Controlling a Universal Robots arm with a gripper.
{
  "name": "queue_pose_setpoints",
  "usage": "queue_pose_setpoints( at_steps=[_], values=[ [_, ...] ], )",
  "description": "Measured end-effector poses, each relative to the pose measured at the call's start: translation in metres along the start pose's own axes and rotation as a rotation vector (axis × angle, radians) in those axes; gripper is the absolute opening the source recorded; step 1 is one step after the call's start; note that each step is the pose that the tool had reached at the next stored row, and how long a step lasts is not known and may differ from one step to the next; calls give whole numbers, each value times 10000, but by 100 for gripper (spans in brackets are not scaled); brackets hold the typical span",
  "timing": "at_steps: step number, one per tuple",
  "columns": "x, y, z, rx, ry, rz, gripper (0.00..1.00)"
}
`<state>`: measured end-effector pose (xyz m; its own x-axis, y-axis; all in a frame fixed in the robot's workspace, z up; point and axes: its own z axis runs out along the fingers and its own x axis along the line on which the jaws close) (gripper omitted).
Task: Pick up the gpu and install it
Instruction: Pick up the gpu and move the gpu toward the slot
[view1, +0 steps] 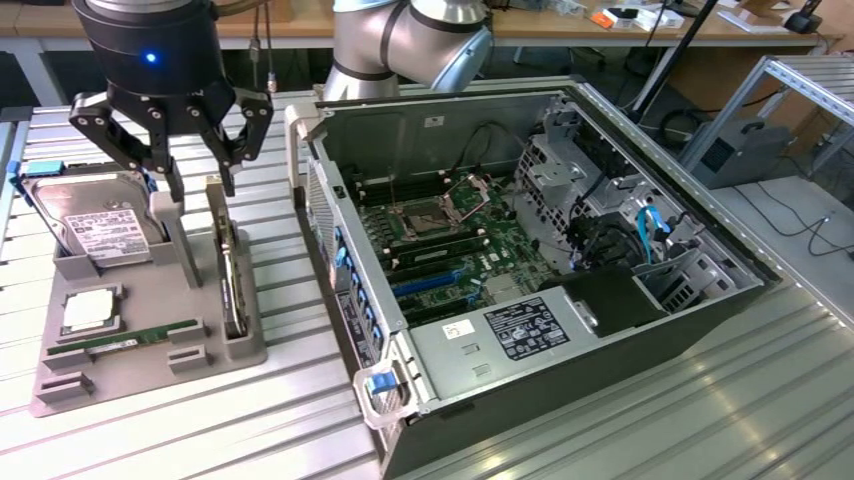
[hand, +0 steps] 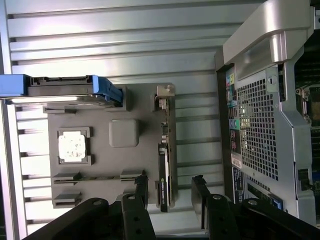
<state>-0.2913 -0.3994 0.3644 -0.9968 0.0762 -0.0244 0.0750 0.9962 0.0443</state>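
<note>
Hand (view1: 200, 186) spread wide, nothing in it, hanging over the grey holder (view1: 140, 355) nr the desk's (view1: 174, 440) edge on the exterior view's left. Gpu (view1: 232, 268) stands on its long edge in the holder's slot, on the side nearest the PC case (view1: 587, 300); not picked up yet. Wrist view: gpu (hand: 164, 170) sits betw. the two fingers (hand: 141, 187), gap each side, no contact. Hard drive (view1: 100, 228) w/ white label stands at the holder's far corner. Nearer, CPU chip (view1: 88, 310) lies flat and green memory stick (view1: 127, 338) stands on its edge. Case lies open on the desk, motherboard (view1: 441, 240) facing up.
</note>
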Motion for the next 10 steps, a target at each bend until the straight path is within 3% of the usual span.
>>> queue_pose_setpoints(
  at_steps=[10],
  values=[
    [0,-1,18,0,0,0,48]
  ],
)
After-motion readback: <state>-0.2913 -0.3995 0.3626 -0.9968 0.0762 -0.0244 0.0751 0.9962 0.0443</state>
